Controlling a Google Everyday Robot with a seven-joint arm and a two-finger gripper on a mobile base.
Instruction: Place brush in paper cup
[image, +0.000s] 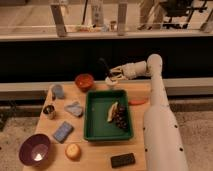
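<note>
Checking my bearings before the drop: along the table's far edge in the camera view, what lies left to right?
Grey-blue cup → orange bowl → small white paper cup. The gripper, shut on the thin black brush, hovers just above that cup, overlapping it.

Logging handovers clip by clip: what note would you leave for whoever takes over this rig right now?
Claw: shut, apparently on the brush, just above the paper cup, right of the orange bowl.
Brush: tilted, top leaning left, lower end at the cup's rim; whether it is inside cannot be told.
Done: brush lifted and at the cup.
Left: lower it in, release, pull back.
</note>
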